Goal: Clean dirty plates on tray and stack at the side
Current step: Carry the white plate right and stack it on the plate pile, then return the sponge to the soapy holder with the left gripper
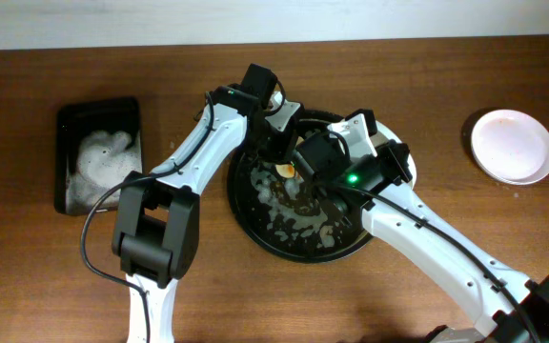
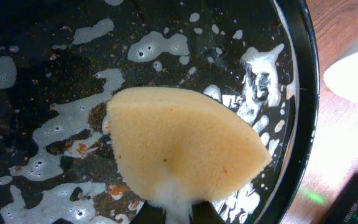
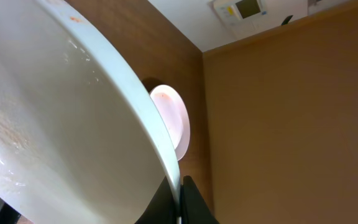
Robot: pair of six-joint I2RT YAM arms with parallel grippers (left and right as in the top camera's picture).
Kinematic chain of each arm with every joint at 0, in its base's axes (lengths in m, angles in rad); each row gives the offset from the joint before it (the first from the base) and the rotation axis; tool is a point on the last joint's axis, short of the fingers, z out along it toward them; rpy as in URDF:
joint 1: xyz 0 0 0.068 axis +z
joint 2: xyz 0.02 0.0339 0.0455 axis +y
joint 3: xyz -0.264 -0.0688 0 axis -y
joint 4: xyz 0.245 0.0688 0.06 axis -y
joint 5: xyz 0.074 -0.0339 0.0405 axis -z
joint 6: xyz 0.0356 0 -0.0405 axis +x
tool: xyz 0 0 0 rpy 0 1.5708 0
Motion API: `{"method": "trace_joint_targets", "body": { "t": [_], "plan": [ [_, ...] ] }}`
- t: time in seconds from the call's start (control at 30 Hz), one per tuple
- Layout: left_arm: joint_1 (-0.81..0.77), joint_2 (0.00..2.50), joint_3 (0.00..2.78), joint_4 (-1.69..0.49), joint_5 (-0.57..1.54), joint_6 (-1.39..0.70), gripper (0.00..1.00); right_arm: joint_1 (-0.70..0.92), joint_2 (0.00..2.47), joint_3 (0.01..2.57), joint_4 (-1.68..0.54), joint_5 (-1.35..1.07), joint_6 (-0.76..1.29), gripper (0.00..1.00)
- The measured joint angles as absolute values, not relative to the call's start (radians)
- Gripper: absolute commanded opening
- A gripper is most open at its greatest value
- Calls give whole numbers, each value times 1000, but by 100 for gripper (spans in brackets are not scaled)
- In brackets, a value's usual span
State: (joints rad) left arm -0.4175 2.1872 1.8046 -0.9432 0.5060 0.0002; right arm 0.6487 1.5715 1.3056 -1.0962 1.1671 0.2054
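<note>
Wooden table (image 1: 46,276), sponge (image 2: 185,146) seen from left wrist, plate (image 3: 55,124) from right wrist

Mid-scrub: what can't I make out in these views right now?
Overhead: arms hide the held plate over the round tray.
Left wrist: sponge hides most of left claw.
Right wrist: the plate runs off frame; its remaining dirt unclear.
Overhead: side plate too small to judge clean.

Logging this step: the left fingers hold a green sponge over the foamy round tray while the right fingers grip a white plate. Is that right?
One slip: the sponge is yellow, not green, as the left wrist view shows. The rest stands.
</note>
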Motion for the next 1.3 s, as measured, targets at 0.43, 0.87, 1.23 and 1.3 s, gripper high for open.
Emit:
{"method": "trace_joint_targets", "body": {
  "t": [0.43,0.87,1.23,1.3],
  "plan": [
    [-418,2187,1805,-943,506,1,7,647,1571,1306,-1096,1142,227,4],
    [-418,2187,1805,-943,509,0,8,468,1571,1328,-1111,706,285,4],
    [-418,2187,1805,-943,510,1,11,-315,1572,1457,-1052,24,297,4],
    [-418,2187,1805,-943,509,1,11,-448,1580,1457,-1031,-90,313,4]
  ]
}}
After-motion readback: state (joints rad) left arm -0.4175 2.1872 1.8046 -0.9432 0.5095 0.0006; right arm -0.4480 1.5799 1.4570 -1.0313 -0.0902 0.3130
